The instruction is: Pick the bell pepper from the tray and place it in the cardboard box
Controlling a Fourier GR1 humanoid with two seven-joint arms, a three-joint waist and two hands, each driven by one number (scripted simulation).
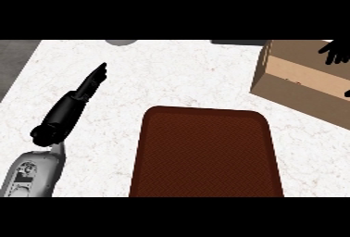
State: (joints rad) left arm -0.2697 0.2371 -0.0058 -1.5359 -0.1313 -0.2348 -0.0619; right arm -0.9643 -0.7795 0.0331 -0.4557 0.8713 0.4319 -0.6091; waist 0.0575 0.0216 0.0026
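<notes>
The brown tray [205, 152] lies in the middle of the counter with nothing on it. No bell pepper shows anywhere in view. The cardboard box [301, 88] stands at the upper right, with its open top partly cut by the view's edge. My right hand [336, 52] hangs over the box at the far right edge, its fingers spread and holding nothing I can see; most of the hand is out of view. My left hand [75, 104] rests open on the left of the counter, fingers straight and pointing away from me, well apart from the tray.
A grey rounded object [121, 42] peeks in at the counter's far edge. The white speckled counter [171, 74] stretches between the left hand, the tray and the box. A dark floor strip [14, 60] runs past the counter's left edge.
</notes>
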